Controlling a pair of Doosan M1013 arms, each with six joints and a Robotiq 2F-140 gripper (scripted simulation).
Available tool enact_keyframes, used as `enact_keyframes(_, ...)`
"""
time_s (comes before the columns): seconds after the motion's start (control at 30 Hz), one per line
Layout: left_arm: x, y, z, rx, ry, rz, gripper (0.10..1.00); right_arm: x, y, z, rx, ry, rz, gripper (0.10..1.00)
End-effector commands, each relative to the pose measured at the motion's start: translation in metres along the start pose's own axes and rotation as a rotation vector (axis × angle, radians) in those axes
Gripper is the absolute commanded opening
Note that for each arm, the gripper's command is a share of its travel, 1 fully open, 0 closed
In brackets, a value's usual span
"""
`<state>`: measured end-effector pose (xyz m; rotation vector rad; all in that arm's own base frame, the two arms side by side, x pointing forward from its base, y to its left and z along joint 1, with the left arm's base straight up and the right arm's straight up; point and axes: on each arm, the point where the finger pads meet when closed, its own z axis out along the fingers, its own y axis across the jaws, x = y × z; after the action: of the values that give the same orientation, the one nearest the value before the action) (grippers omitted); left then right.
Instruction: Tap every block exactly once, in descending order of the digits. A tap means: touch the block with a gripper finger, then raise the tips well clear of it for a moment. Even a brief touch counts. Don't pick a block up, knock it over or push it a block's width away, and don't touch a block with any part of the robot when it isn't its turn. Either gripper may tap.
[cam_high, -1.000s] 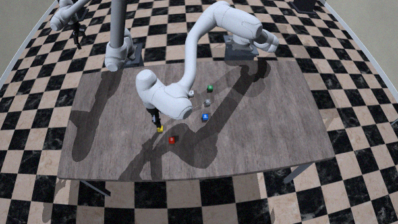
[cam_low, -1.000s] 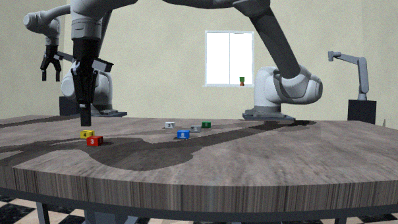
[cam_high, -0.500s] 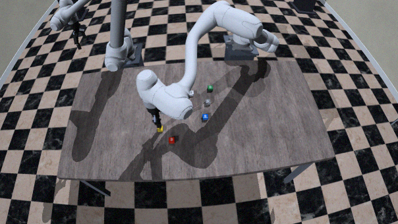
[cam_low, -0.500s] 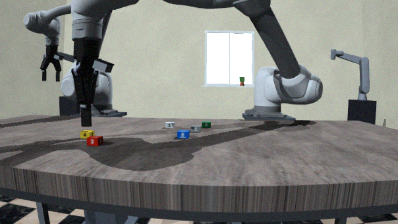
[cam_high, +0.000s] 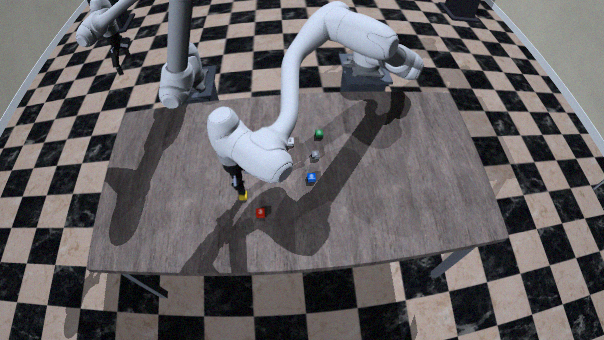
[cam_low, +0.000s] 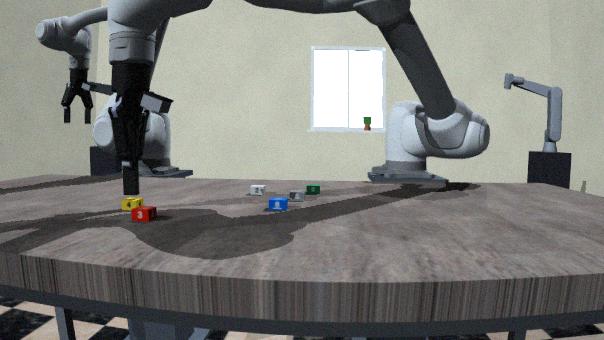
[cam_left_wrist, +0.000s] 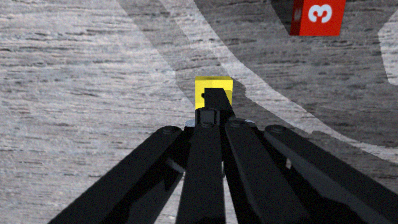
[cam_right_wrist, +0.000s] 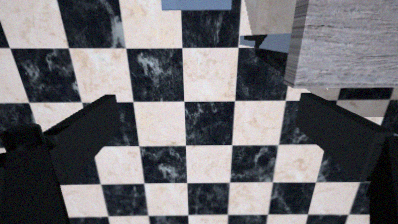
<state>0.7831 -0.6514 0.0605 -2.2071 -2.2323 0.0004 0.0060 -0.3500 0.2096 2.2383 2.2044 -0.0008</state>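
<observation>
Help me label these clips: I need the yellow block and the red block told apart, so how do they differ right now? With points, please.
The yellow block (cam_high: 243, 196) (cam_low: 131, 204) (cam_left_wrist: 200, 89) carries a 4, while the red block (cam_high: 260, 213) (cam_low: 143, 214) (cam_left_wrist: 320, 15) carries a 3. The left gripper's shut fingers stand over the yellow block, partly hiding it in the left wrist view; none stand over the red block. Both are cube-like and rest on the table.
</observation>
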Motion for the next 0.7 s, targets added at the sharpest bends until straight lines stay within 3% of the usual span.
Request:
enact_keyframes(0.0, -0.0002, 0.0005, -0.0007, -0.002, -0.001, 0.000, 0.099, -0.0006, 0.0001, -0.0007, -0.001, -0.001, 0.000, 1.000)
enact_keyframes(0.67, 0.0000, 0.0005, 0.0052, -0.002, -0.001, 0.000, 0.099, -0.0006, 0.0001, -0.0007, -0.001, -0.001, 0.000, 1.000)
